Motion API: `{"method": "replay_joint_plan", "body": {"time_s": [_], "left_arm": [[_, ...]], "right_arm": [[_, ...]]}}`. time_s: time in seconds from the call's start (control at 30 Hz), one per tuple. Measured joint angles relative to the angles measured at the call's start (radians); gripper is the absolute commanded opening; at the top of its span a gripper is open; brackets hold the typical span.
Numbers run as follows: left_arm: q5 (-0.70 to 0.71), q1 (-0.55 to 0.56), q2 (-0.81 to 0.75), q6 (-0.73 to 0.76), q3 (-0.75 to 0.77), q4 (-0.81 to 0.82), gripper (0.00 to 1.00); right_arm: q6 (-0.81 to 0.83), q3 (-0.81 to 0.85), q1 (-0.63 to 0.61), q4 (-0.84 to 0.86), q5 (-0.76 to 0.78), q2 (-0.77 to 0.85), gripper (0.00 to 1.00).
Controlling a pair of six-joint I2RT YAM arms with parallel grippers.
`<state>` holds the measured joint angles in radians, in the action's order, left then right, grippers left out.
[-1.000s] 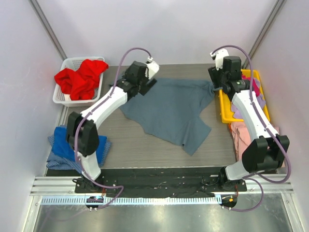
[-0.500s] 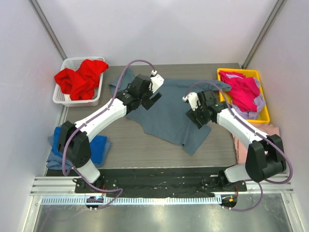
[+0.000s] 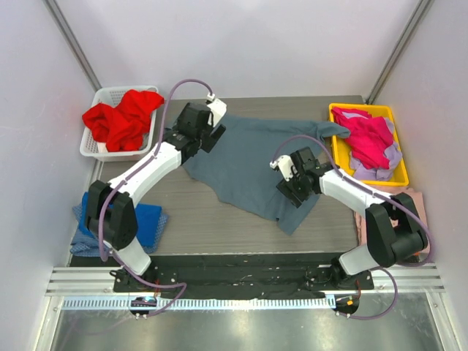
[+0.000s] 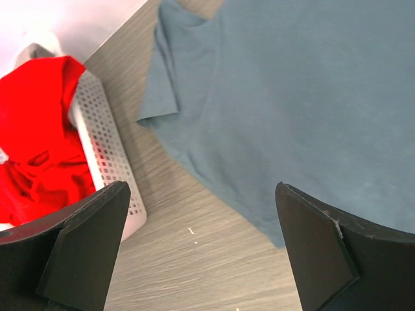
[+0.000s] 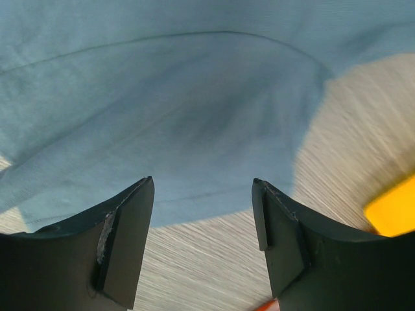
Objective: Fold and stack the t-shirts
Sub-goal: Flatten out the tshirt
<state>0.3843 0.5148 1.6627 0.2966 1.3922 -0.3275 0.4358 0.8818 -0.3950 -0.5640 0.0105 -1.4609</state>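
Overhead view of a grey wood-grain bench [image 3: 212, 219] with 2 robot arms reaching in from its near edge. A large slate blue-grey t-shirt [image 3: 252, 157] lies open but rumpled in the middle of the bench. Its 2 sleeves point far left and far right, so the shoulder line runs left to right along the far side. The body, its long axis, slants from there toward the near right. The collar cannot be made out. The left fingers [image 4: 200, 189] hang spread wide and empty over the shirt's left edge, beside the far-left sleeve, with the cloth to their right. The right fingers [image 5: 201, 184] hang partly spread, holding nothing, over the near-right end of the body, with cloth stretching away to their far left. Each arm is nearer its own end, so a fold probably begins with both pinching those edges. A red t-shirt [image 3: 121, 117] fills a white basket [image 3: 110, 156] at far left. A magenta t-shirt [image 3: 369, 139] sits in a yellow tray [image 3: 362, 107] at far right, and a royal blue t-shirt [image 3: 146, 219] lies near left.
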Motion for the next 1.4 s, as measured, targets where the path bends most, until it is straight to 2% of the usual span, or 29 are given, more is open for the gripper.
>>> {"method": "replay_joint_plan", "body": {"time_s": [0.37,0.6,1.07,1.4], "left_arm": [[0.001,-0.079,0.075,0.019,0.083,0.006,1.0],[0.0,-0.107,0.079,0.03,0.121,0.005,1.0],[-0.022,-0.234,0.073,0.055,0.129,0.002,1.0],[-0.035,-0.257,-0.016,0.055,0.098,-0.005,1.0]], "right_arm": [[-0.021,-0.033,-0.1,0.074,-0.005,-0.089,0.68],[-0.038,0.037,-0.241,0.103,0.042,-0.162,0.67],[-0.087,0.33,-0.528,0.15,0.07,-0.418,0.64],[-0.085,0.608,-0.606,0.116,0.037,-0.61,0.64]]}}
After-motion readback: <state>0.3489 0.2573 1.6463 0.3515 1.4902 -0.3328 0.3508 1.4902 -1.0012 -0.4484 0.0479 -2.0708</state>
